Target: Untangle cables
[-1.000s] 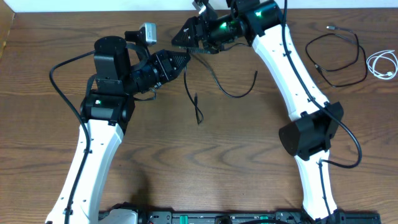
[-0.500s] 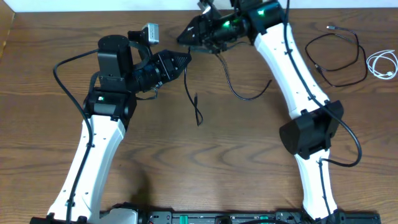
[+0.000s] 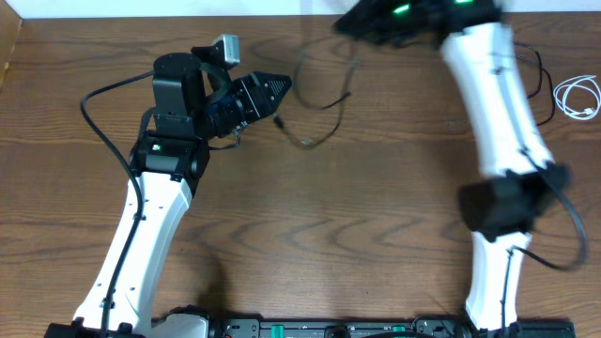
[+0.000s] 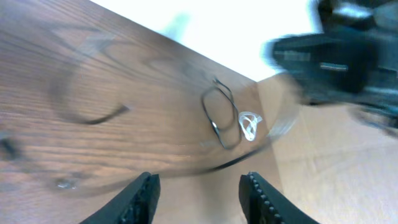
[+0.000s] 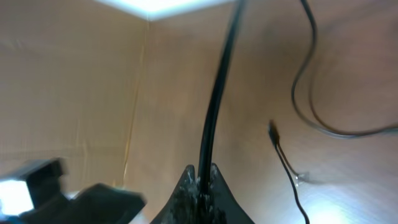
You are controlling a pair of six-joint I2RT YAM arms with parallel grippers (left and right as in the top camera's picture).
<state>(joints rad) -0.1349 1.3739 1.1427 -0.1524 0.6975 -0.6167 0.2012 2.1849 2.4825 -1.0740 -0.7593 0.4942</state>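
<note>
In the overhead view a thin black cable (image 3: 331,105) trails, blurred, from my right gripper (image 3: 346,25) at the table's far edge down to the wood near my left gripper (image 3: 282,87). The right wrist view shows the right gripper (image 5: 202,179) shut on this black cable (image 5: 217,93). My left gripper (image 4: 199,199) stands open with nothing between its fingers, and the same cable (image 4: 249,158) streaks past in front of it. A second black cable (image 4: 221,118) lies looped at the far right beside a coiled white cable (image 3: 577,97), partly behind the right arm.
The right arm (image 3: 498,103) crosses the right half of the table, blurred with motion. The left arm (image 3: 169,141) rises from the near left. A wall runs along the table's far edge.
My left gripper has opened and let go of the black cable. My right gripper has shut on that cable and swung right along the far edge, dragging it along.
</note>
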